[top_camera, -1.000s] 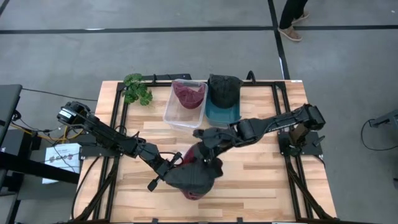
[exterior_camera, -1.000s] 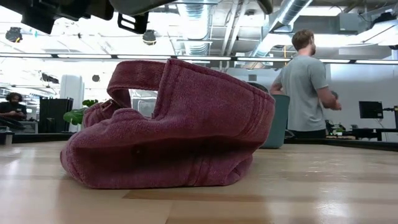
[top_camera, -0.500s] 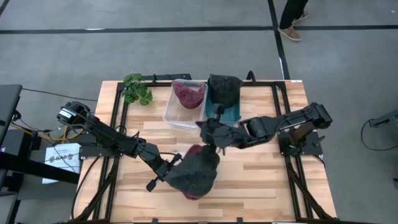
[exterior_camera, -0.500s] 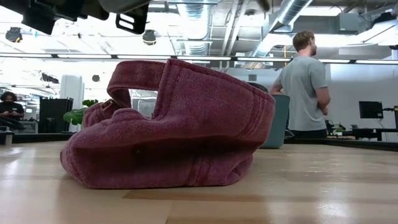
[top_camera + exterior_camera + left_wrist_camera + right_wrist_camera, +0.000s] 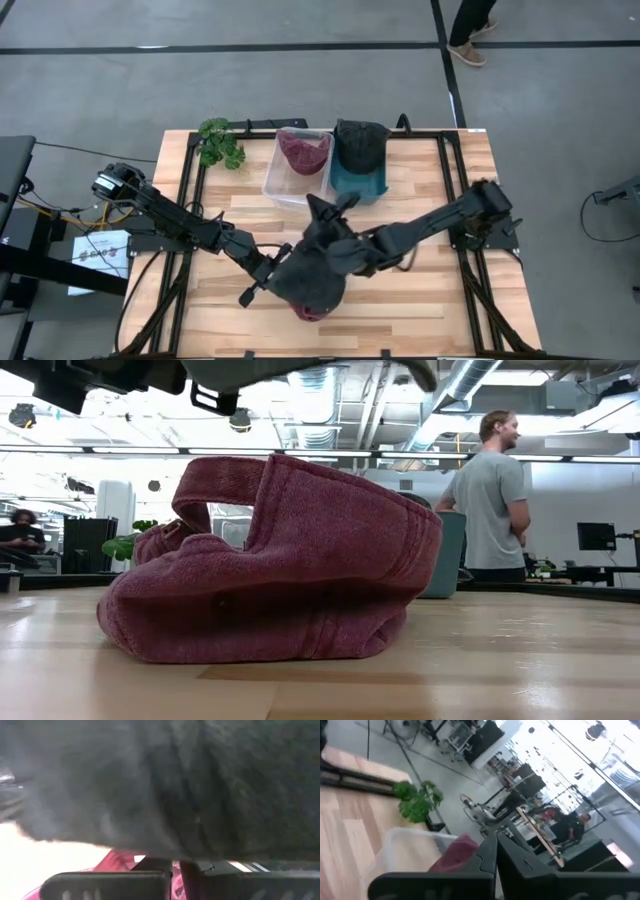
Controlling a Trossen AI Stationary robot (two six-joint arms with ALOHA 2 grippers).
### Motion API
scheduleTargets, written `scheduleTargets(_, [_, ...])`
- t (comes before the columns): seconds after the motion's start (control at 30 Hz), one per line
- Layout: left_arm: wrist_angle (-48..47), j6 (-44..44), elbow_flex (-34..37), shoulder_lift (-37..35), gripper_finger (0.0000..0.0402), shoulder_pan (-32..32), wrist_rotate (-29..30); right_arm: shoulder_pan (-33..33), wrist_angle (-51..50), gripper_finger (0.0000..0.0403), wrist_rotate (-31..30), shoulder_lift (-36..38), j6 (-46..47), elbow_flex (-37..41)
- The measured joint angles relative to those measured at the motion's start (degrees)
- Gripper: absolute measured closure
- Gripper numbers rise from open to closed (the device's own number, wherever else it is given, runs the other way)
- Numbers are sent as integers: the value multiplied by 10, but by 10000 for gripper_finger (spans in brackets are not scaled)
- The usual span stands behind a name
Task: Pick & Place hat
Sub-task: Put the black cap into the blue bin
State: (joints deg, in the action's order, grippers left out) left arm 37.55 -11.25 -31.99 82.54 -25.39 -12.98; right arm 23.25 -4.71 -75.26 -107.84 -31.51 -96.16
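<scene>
A dark hat (image 5: 305, 270) hangs over the table's near middle with my left gripper (image 5: 262, 287) shut on it. Under it a maroon hat (image 5: 270, 560) rests on the tabletop on its lower edge; from above only its near rim (image 5: 312, 312) shows. My right gripper (image 5: 322, 210) reaches in from the right beside the dark hat's far side and points toward the far left. In its wrist view the fingers (image 5: 485, 857) are shut with nothing between them. My left gripper has the dark hat by its left edge (image 5: 277, 283), coming nearly level from the table's left. The hat hangs clear above the maroon hat. In the wrist view dark cloth (image 5: 165, 795) covers the fingertips, so the kind of hold does not show. My right gripper lies close along the dark hat's far right side; I cannot tell whether it touches it.
At the far middle stand a clear bin (image 5: 280, 185) holding a maroon hat (image 5: 303, 150) and a teal bin (image 5: 358, 185) holding a dark hat (image 5: 360, 145). A green plant (image 5: 220, 142) lies at the far left. A person (image 5: 490, 500) stands beyond the table.
My right gripper drew off the dark hat toward the bins and rose. Its wrist turned, so it now points toward the far left. It stayed shut. The dark hat stays hanging in my left gripper.
</scene>
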Motion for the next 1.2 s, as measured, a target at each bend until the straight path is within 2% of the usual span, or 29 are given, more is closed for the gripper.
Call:
scheduleTargets(0.13, [-1, 1, 0, 0, 389, 0, 26, 11, 15, 403, 7, -40, 0, 1])
scheduleTargets(0.33, [-4, 1, 0, 0, 389, 0, 44, 76, 19, 403, 27, -46, 31, 1])
scheduleTargets(0.63, [4, 6, -2, 0, 389, 7, 42, 143, 13, 403, 46, 30, 59, 1])
scheduleTargets(0.73, [4, 6, -2, -1, 389, 7, 43, 137, 14, 403, 52, 59, 56, 1])
scheduleTargets(0.93, [-2, -2, 0, 1, 389, 8, 47, 97, -38, 403, 122, 80, 88, -1])
scheduleTargets(1.13, [-3, -3, 0, 0, 388, 8, 39, 35, -66, 403, 128, 87, 52, 0])
scheduleTargets(1.2, [-5, -4, 0, 0, 389, 11, 35, 21, -61, 403, 168, 100, 44, 0])
